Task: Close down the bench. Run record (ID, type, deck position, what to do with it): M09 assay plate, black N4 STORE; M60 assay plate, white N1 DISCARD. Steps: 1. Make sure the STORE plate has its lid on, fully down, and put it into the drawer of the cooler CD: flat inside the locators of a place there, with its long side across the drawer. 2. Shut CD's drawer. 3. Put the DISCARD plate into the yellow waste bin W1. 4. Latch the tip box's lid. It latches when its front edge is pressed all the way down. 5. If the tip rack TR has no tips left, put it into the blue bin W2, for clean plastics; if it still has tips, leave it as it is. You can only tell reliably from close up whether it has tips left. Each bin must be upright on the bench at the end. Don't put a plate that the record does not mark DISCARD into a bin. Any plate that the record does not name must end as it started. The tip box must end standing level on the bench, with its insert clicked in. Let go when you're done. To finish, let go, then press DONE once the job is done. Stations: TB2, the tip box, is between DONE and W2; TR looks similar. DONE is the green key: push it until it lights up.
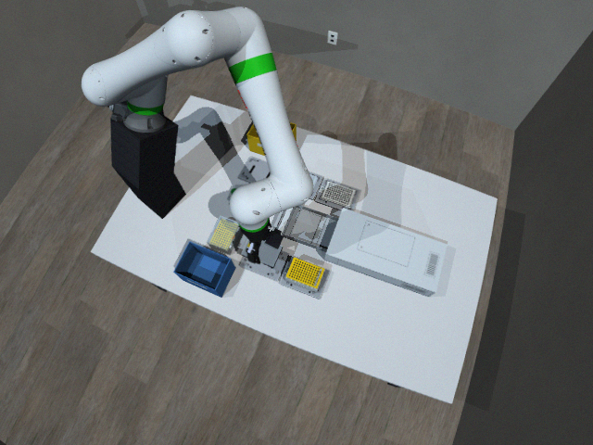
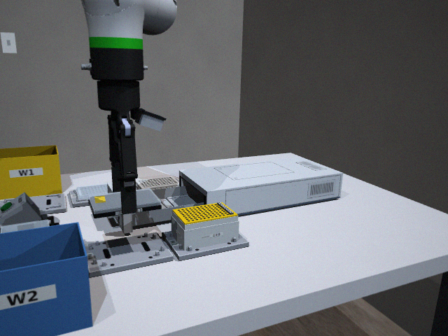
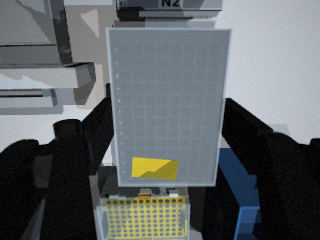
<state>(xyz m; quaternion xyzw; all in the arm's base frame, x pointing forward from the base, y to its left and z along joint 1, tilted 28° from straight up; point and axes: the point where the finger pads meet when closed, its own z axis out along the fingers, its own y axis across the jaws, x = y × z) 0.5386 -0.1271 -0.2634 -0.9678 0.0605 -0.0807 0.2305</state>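
My gripper (image 2: 125,220) is shut on the black assay plate (image 2: 124,204), which carries a grey lid with a yellow tag (image 2: 100,199). It holds the plate level, a little above its empty deck nest (image 2: 122,249). In the wrist view the lidded plate (image 3: 167,107) fills the middle between my two dark fingers. The cooler CD (image 2: 260,184) stands to the right, with its drawer (image 1: 309,224) pulled open. A white plate (image 2: 90,190) lies on a nest behind my gripper. The yellow bin W1 (image 2: 29,173) is at the far left.
The blue bin W2 (image 2: 39,274) stands at the front left. A tip rack with a yellow top (image 2: 204,220) sits on a nest right of my gripper. A pale tip box (image 1: 223,233) stands beside W2. Another gridded plate (image 1: 338,192) lies behind the drawer. A green key (image 2: 5,206) sits at the left.
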